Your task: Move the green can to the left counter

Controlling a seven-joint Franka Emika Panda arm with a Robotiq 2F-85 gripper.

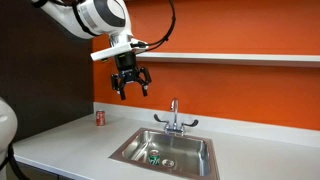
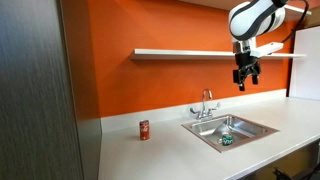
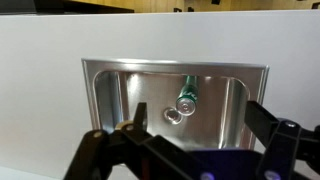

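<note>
The green can [image 3: 187, 98] is standing upright in the steel sink basin [image 3: 110, 90], beside the drain. The gripper [image 1: 131, 92] is hovering high above it, fingers spread apart, holding nothing. A small red can [image 2: 144, 129] is standing on the left counter [image 2: 150, 158]

Both exterior views distant, flanking the sink [image 1: 186, 149], wrist view looking down into it

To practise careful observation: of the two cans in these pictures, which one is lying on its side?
Neither. The green can stands upright inside the sink. The red can stands upright on the counter.
</note>
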